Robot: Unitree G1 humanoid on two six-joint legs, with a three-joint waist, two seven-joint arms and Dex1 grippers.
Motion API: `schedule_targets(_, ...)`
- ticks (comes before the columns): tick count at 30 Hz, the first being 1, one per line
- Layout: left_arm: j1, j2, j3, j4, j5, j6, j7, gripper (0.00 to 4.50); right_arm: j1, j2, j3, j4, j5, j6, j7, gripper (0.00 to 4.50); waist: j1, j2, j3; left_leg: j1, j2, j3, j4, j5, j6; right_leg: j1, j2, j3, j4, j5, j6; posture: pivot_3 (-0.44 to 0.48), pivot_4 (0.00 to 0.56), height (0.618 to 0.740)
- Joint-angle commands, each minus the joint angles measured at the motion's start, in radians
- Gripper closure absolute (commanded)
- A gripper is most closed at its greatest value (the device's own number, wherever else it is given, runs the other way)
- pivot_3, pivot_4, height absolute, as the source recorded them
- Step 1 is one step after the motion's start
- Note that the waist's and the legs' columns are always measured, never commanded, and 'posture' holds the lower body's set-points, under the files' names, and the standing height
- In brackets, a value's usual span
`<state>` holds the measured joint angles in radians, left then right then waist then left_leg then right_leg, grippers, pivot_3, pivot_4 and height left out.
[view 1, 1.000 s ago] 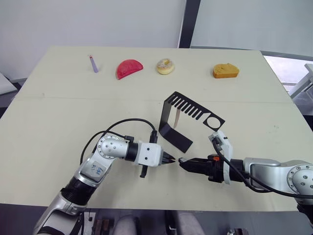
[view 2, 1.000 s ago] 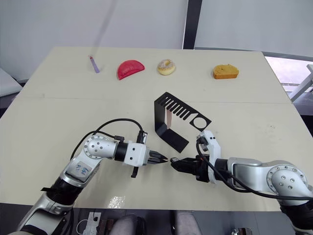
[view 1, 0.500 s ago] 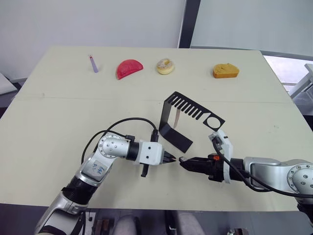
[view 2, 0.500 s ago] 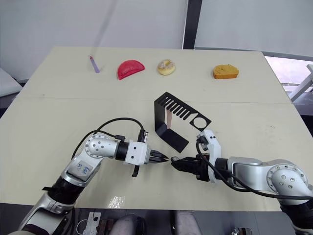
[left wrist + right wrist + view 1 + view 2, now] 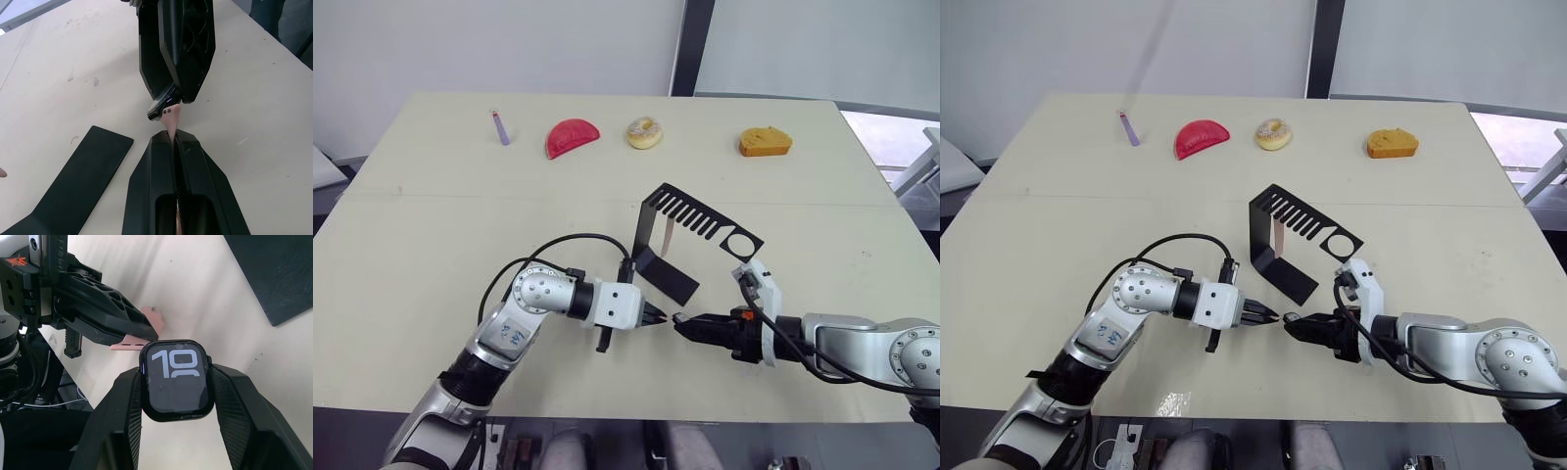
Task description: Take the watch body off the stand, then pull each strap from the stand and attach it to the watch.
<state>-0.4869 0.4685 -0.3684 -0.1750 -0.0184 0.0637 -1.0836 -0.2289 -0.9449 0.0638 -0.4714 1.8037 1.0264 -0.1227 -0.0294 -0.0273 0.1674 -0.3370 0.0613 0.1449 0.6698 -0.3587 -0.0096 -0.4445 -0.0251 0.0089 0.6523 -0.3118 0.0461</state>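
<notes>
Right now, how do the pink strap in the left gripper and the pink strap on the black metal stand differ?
The pale pink strap in the left gripper is clamped between shut black fingers, its tip at the black square watch body held by the right gripper. The second pale pink strap hangs upright from the slotted arm of the black sheet-metal stand, with neither gripper on it. Both are thin, narrow and pale pink.
</notes>
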Motion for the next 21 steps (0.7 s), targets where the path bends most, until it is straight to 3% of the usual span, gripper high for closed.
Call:
schedule_targets(1,-0.020,-0.026,-0.024,-0.029,-0.008,-0.024,0.008,4.50,-0.010,0.013,0.012,-0.083,0.032,0.001,0.042,2.90,0.000,0.000,0.000,0.000,0.000,0.000,0.000,0.000,0.000,0.000,0.000,0.000,0.000,0.000,0.000,0.000,0.150,0.737)
schedule_targets(21,-0.030,-0.043,-0.035,-0.009,0.009,-0.027,0.011,4.50,-0.014,0.003,0.010,-0.093,0.029,0.006,0.048,2.90,0.000,0.000,0.000,0.000,0.000,0.000,0.000,0.000,0.000,0.000,0.000,0.000,0.000,0.000,0.000,0.000,0.150,0.737)
